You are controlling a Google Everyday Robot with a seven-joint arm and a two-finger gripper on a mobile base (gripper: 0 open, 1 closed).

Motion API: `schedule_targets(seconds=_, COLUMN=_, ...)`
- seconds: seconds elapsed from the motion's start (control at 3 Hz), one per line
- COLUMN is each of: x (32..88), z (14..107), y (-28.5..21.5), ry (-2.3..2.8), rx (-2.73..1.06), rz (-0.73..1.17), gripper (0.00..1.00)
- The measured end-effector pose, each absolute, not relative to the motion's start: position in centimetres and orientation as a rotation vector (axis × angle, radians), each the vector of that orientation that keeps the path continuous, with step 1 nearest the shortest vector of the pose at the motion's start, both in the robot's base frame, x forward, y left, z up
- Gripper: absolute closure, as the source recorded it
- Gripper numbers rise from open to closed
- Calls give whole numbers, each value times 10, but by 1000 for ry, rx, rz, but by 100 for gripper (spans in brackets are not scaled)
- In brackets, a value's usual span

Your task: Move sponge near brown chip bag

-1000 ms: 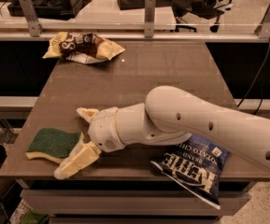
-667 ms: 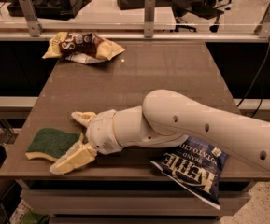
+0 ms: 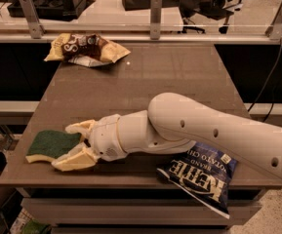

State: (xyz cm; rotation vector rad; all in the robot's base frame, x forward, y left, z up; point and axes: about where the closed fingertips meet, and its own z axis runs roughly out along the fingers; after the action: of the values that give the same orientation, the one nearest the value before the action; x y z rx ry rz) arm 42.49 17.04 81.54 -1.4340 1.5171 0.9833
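The sponge point(image 3: 50, 145), dark green on top with pale yellow foam, lies flat at the table's front left corner. My gripper point(image 3: 77, 143) is at the sponge's right end, open, with one finger point(image 3: 82, 127) behind it and the other finger point(image 3: 74, 161) in front of it. The jaws straddle the sponge's right part and are not closed on it. The brown chip bag point(image 3: 86, 48), dark brown with yellow edges, lies at the table's far left, well away from the sponge.
A dark blue Kettle chip bag point(image 3: 204, 174) hangs over the table's front edge at the right, under my arm point(image 3: 204, 130). The brown table point(image 3: 155, 82) ends close to the sponge at front and left. A railing point(image 3: 155, 26) runs behind it.
My gripper has moved left toward the sponge, and its fingers now reach around the sponge's right end. The sponge has shifted slightly back; both bags have not moved.
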Motion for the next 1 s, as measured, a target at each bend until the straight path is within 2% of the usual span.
schedule_targets(seconds=0.33, x=424, z=816, y=172, ry=1515, rx=-1438, rz=983, gripper=87)
schedule_targets(seconds=0.67, x=423, z=817, y=173, ry=1512, rx=-1441, rz=983, gripper=100)
schedule_targets(seconds=1.0, x=423, z=817, y=173, ry=1512, rx=-1441, rz=983, gripper=100)
